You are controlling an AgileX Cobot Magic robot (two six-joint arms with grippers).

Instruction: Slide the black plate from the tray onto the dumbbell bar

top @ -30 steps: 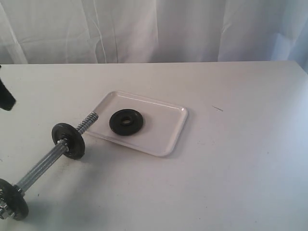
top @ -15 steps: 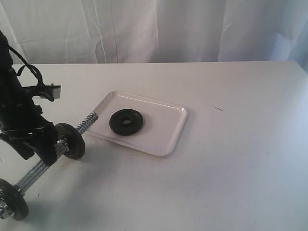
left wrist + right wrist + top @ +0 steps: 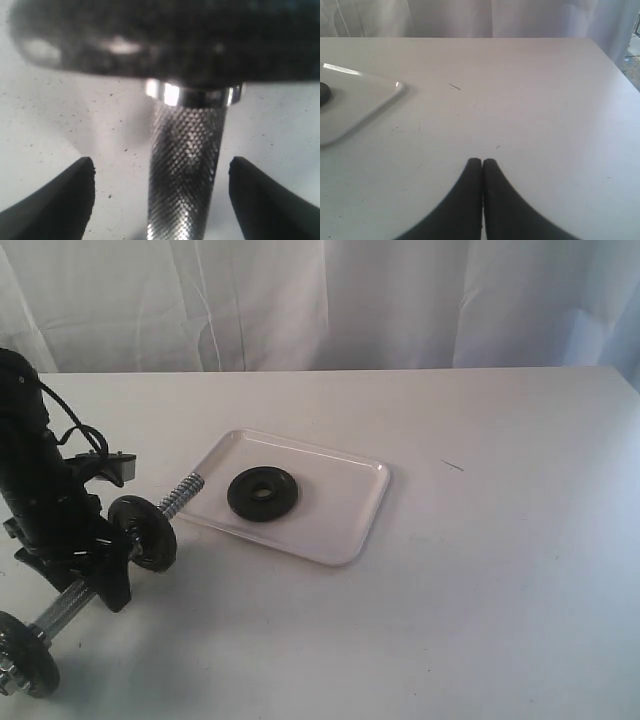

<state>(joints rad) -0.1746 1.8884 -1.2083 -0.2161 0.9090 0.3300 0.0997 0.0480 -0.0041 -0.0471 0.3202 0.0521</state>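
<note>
While my left fingers (image 3: pixel 55 200) straddle the bar (image 3: pixel 185 175), apart, and my right fingers (image 3: pixel 470 200) rest together, I'm not yet holding it; next, clamp before fetching the plate (image 3: pixel 262 493).

No legible text, brand or number anywhere — the black plate (image 3: pixel 262 493) possibly embossed, but too small.
</note>
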